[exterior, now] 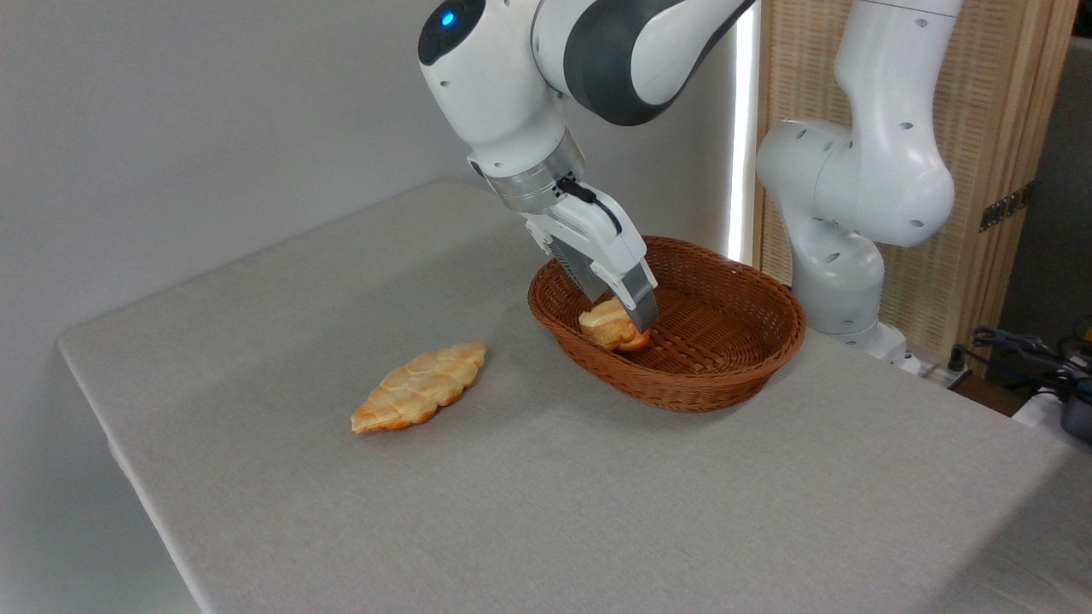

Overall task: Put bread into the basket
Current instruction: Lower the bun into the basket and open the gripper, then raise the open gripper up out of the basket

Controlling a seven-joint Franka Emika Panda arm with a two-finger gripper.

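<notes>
Camera view, fixed, looking down across the rig. Biggest thing: the surface [597, 512], grey cloth-covered, taking up most of the frame. Next the arm [546, 94], white w/ dark joint covers, reaching down from top centre, wrist angled toward the right. Then the basket [751, 358], oval brown wicker w/ low sloping sides, sitting near the far right of the surface. Left of it, well apart, a flat braided pastry [420, 386] lies on the cloth; not the task item.

Pincer [627, 320] is down inside the basket, near its left wall. Fingers look to be letting go of the bread [607, 324], a small golden bun w/ pale top. Near finger covers part of the bun, so the exact gap isn't readable, but it appears wide, and releasing.

Bread is inside the basket rim, low, at or just above the woven floor. Can't tell if it's actually resting on it.

Step in hand, by my read: placement, end of the carry. Approx. nearly done; only lifting away is left.

Next move calls for: lift straight up w/o snagging the left wall or dragging the bun back out.
</notes>
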